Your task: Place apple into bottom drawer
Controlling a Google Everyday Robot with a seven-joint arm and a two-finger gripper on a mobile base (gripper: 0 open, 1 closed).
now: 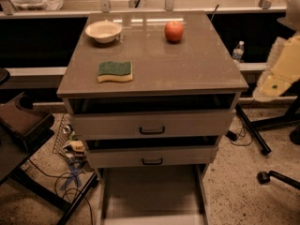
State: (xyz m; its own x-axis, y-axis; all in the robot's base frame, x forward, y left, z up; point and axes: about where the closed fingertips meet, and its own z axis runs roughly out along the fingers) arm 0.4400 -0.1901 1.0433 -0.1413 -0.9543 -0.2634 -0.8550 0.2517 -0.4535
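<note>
The red apple (174, 31) with a yellowish patch sits on the far right part of the brown cabinet top (187, 69). The bottom drawer (152, 196) is pulled out at floor level, and its flat grey floor shows bare. My gripper (274, 81) is at the end of the cream-coloured arm at the right edge. It hangs beside the cabinet's right side, well apart from the apple and higher than it. Nothing shows in it.
A white bowl (103, 31) stands at the far left of the top. A green-and-yellow sponge (115, 71) lies at the front left. Two upper drawers with black handles (152, 131) are slightly open. A water bottle (238, 51), chair legs (276, 177) and cables (70, 172) surround the cabinet.
</note>
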